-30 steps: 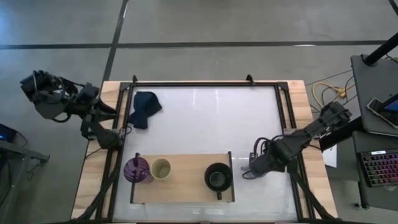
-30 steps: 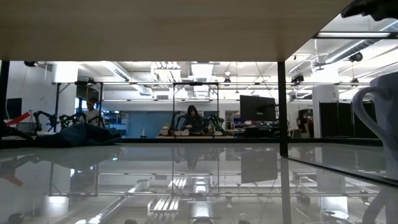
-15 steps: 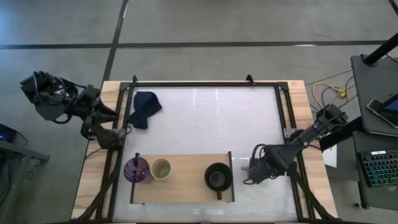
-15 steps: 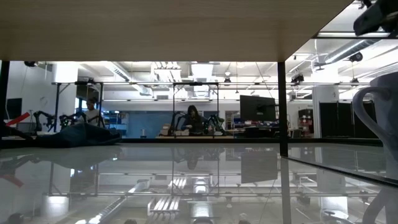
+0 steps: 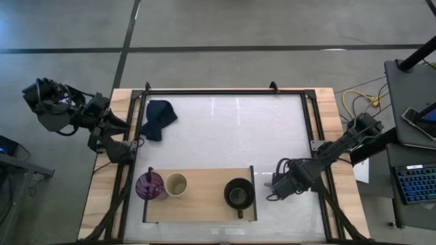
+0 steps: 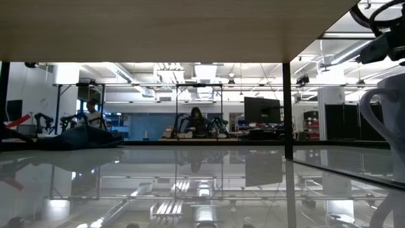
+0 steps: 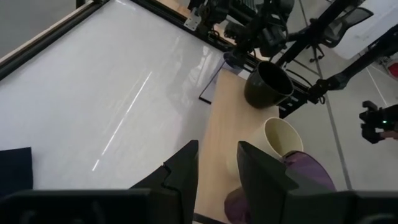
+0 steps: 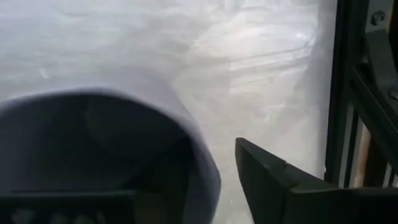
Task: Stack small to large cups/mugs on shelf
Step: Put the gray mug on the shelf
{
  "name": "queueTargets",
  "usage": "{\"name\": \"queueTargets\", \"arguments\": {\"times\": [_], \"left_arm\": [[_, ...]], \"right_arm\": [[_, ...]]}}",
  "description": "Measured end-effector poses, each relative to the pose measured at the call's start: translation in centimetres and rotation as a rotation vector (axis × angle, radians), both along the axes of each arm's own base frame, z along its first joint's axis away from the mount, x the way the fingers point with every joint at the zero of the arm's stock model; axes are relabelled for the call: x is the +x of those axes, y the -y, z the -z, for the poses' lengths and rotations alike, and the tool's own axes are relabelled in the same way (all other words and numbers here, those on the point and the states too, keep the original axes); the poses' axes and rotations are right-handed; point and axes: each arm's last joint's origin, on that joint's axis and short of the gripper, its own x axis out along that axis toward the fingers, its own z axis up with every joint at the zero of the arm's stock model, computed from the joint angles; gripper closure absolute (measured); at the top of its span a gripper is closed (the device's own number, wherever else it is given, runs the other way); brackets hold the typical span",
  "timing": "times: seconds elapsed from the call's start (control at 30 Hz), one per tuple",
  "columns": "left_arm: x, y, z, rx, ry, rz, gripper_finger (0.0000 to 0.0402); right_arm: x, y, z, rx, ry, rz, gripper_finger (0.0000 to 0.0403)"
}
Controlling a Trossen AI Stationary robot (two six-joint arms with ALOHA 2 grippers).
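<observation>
The lavender-grey mug (image 8: pixel 186 143) stands upright on the white tabletop just right of the shelf (image 5: pixel 204 197); it also shows in the low view (image 6: pixel 387 120). My right gripper (image 5: pixel 276 184) is low over it and open. One finger (image 8: pixel 273 186) stands outside the mug's wall with a strip of table between; the other finger is hidden. On the shelf stand the purple tumbler (image 5: pixel 149 186), the beige cup (image 5: pixel 176 184) and the black mug (image 5: pixel 239 194). My left gripper (image 7: pixel 217 168) waits at the table's left edge, its fingers a little apart and empty.
A dark blue cloth (image 5: pixel 158 119) lies at the table's far left. The table's black frame rail (image 8: pixel 348 93) runs close beside my right gripper. Bare shelf board lies between the beige cup and the black mug. The shelf's thin leg (image 6: pixel 288 107) stands left of the mug.
My right gripper has gone a little toward the table's near edge and down, closer to the lavender-grey mug. The mug has stayed where it was.
</observation>
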Motion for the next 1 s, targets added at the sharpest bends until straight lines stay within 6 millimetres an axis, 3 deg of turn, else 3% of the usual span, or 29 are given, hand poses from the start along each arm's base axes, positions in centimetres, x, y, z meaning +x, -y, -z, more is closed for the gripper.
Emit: {"name": "queueTargets", "arguments": {"times": [0.3, 0.6, 0.8, 1.0], "left_arm": [[0.0, -0.2, -0.1, 0.019, 0.023, -0.032, 0.0305], [0.2, -0.1, -0.1, 0.001, 0.041, -0.086, 0.0305], [0.6, 0.4, -0.1, -0.014, 0.031, -0.105, 0.0305], [1.4, 1.2, 0.1, -0.013, 0.009, -0.124, 0.0305]], "right_arm": [[-1.6, 1.6, -0.4, -0.005, 0.090, -0.043, 0.0383], [-2.4, 5.4, -1.0, -0.078, 0.176, -0.077, 0.0384], [-1.0, 9.1, -1.6, -0.143, 0.201, -0.190, 0.0385], [1.4, 14.6, -2.2, -0.167, 0.252, -0.277, 0.0385]]}}
